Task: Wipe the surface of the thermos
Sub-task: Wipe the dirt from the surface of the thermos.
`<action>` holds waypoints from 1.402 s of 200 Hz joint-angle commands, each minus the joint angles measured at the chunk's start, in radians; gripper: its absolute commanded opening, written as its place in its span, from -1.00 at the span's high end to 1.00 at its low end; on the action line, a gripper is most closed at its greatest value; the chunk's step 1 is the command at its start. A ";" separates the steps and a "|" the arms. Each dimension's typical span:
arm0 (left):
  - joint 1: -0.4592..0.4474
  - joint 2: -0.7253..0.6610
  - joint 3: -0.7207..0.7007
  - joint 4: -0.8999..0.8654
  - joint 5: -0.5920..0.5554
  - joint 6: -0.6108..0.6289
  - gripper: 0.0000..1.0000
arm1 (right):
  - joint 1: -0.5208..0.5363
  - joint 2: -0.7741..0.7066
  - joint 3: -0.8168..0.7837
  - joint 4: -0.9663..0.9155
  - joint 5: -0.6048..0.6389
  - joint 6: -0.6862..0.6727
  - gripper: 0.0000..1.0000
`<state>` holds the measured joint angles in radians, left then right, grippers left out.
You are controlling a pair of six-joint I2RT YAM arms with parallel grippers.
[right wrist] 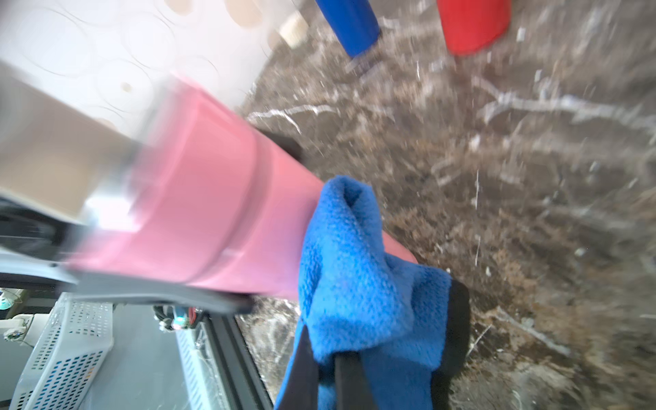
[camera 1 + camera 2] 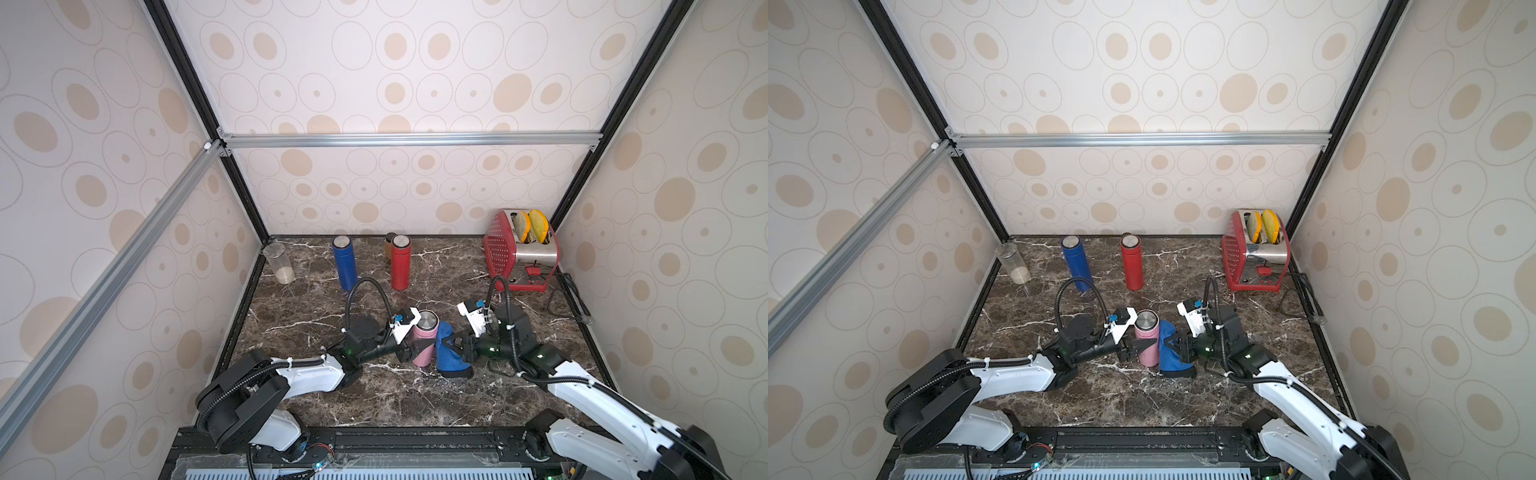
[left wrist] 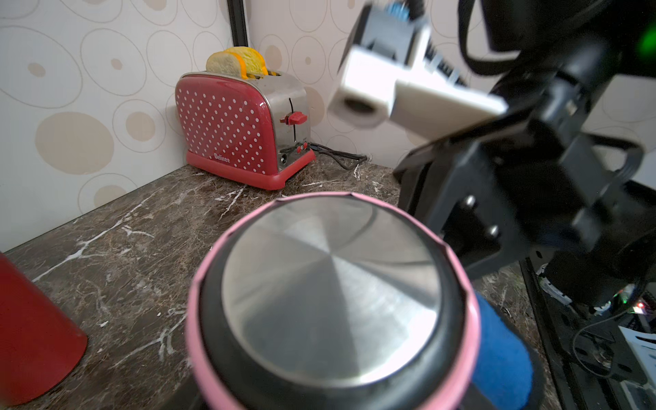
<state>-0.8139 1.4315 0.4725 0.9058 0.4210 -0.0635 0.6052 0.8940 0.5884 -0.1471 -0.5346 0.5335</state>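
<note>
1. The pink thermos (image 2: pixel 424 340) stands upright on the marble counter (image 2: pixel 374 395). It is well apart from the red toaster (image 2: pixel 519 253), off to the toaster's left and nearer the arm bases than it.
2. My left gripper (image 2: pixel 417 348) reaches in from the side of the thermos that faces away from the toaster. Its jaws are clamped on the pink body below the lid, with one dark finger (image 2: pixel 1144 345) lying across the front of the thermos.
3. In the left wrist view I look down on the steel lid (image 3: pixel 330 294), with the toaster (image 3: pixel 241 131) beyond it in the corner.
4. My right gripper (image 2: pixel 446 344) comes in from the toaster's side of the thermos, with its jaws pinched tight on a blue cloth (image 2: pixel 449 357).
5. The cloth is pressed against the thermos wall that faces the toaster. Its lower end appears to reach the counter. The right wrist view is blurred, but it shows the cloth (image 1: pixel 355 266) bunched against the lower pink body (image 1: pixel 213 213).
6. Two bread slices (image 2: pixel 530 226) stick up from the toaster's slots.
7. To the toaster's left, along the back wall, stand in order a red thermos (image 2: pixel 401 262), a blue thermos (image 2: pixel 344 262) and a clear jar (image 2: pixel 279 262), all upright and well apart from both grippers.
</note>
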 commanded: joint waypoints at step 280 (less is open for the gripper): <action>-0.051 0.021 0.159 -0.309 -0.027 0.119 1.00 | 0.296 0.219 0.352 -0.299 0.362 -0.041 1.00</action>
<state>-0.8494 1.4212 0.6086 0.6384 0.4126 0.0486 0.8452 1.1725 1.0111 -0.2707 -0.2367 0.4744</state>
